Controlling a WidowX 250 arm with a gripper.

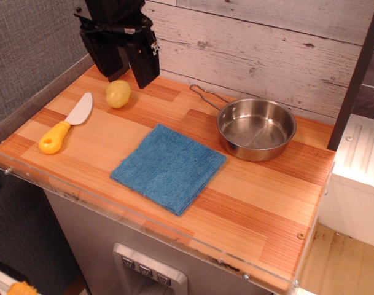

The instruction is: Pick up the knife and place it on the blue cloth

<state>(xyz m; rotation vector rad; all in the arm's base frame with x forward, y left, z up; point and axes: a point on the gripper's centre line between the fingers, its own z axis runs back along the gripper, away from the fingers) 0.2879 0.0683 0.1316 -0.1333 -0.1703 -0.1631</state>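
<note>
While the hand (126,69) is hanging with its fingers spread wide above the potato-like ball (118,93), the knife (67,124) is lying left on the desk (254,203), apart from the blue cloth (169,167). Its upper arm is being cut off by the frame; a steel pan (257,128) is sitting right.

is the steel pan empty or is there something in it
Empty. The steel pan shows only its bare shiny bottom; the knife and the yellow ball lie outside it on the wooden table.

Knife (66,125) lies left of blue cloth (169,167) (well apart), open pincer (126,72) above.
</note>
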